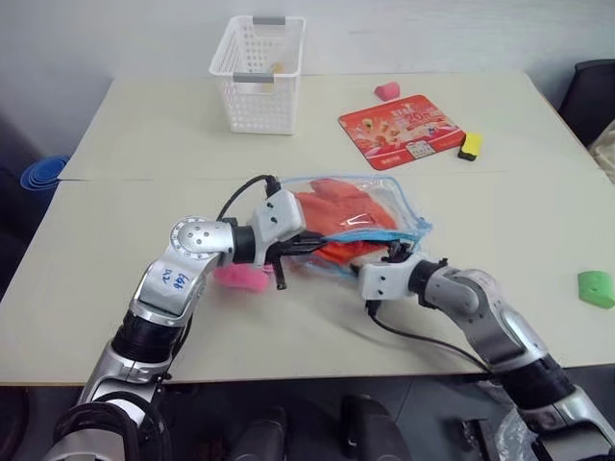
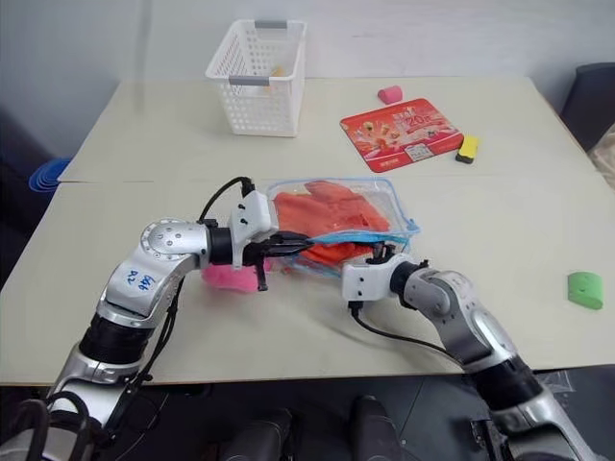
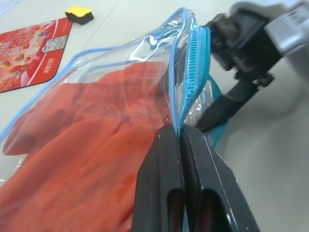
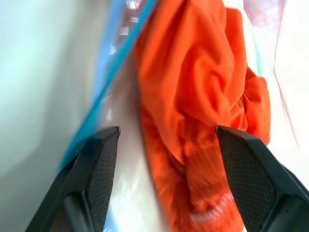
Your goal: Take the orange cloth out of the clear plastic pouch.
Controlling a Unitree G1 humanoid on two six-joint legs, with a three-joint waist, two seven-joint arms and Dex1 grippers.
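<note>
We see the clear plastic pouch [image 1: 370,206] mid-table, the orange cloth [image 1: 341,216] inside it and bulging from its near opening. Our left gripper [image 3: 182,135] pinches the pouch's blue zipper edge, fingers closed on it. Our right gripper [image 4: 166,140] stands wide at the opening, cloth between its fingers, not clamped.
</note>
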